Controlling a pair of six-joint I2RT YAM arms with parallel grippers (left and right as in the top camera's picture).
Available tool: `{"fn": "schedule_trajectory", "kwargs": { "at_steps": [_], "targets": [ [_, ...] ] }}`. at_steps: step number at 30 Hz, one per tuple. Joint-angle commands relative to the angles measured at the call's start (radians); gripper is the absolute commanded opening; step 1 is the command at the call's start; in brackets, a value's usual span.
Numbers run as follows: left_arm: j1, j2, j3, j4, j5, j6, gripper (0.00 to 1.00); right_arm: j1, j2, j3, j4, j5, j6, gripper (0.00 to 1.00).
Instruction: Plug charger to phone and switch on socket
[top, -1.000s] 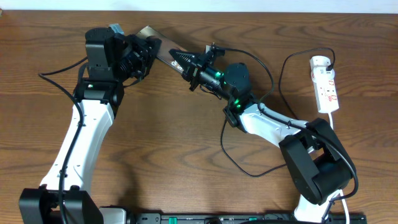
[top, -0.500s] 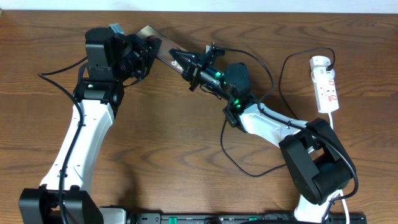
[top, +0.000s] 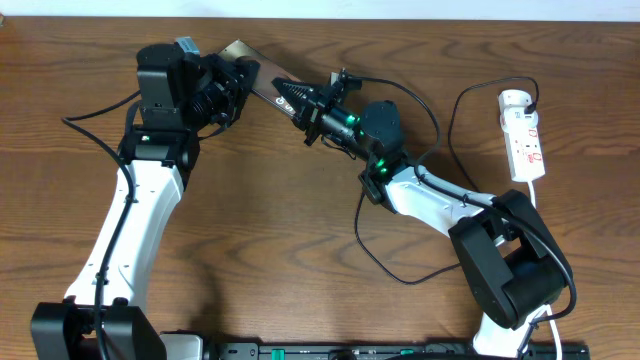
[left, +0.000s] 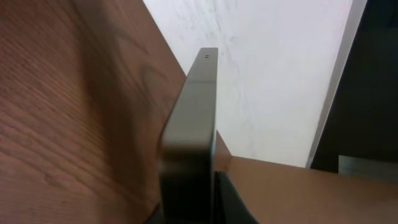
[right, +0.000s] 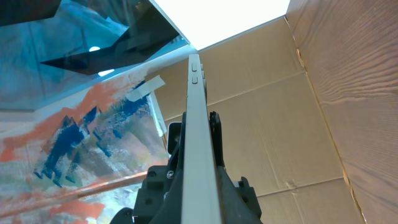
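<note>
The phone (top: 236, 50) is held up over the table's back left, slanting between both grippers. My left gripper (top: 248, 78) is shut on its upper part. My right gripper (top: 286, 96) is shut on its lower end. The left wrist view shows the phone (left: 194, 118) edge-on, rising from between the jaws. In the right wrist view the phone's grey edge (right: 195, 124) runs up between dark fingers (right: 219, 163). The white socket (top: 524, 135) lies at the far right, a black plug (top: 533, 98) at its rounded end. The charger cable (top: 457, 120) loops left from there; its tip cannot be made out.
More thin black cable (top: 385, 265) curls on the wood beside the right arm's base (top: 510, 270). The socket's white cord (top: 541, 195) runs toward the front. A black rail (top: 400, 350) lines the front edge. A thick robot cable (top: 95, 120) arcs at the left.
</note>
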Motion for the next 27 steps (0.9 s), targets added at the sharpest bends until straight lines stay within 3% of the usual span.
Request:
{"fn": "schedule_trajectory", "kwargs": {
  "at_steps": [1,9,27],
  "targets": [
    [-0.013,-0.002,0.022,0.024,0.024,0.010,0.07,0.020,-0.006,0.006,-0.010,-0.042,-0.031,0.02],
    [-0.013,-0.002,0.022,0.024,0.024,0.010,0.07,0.020,-0.006,0.006,-0.010,-0.042,-0.030,0.17],
    [-0.013,-0.002,0.022,0.024,0.024,0.011,0.07,0.020,-0.006,0.006,-0.010,-0.042,-0.030,0.19]
  ]
}}
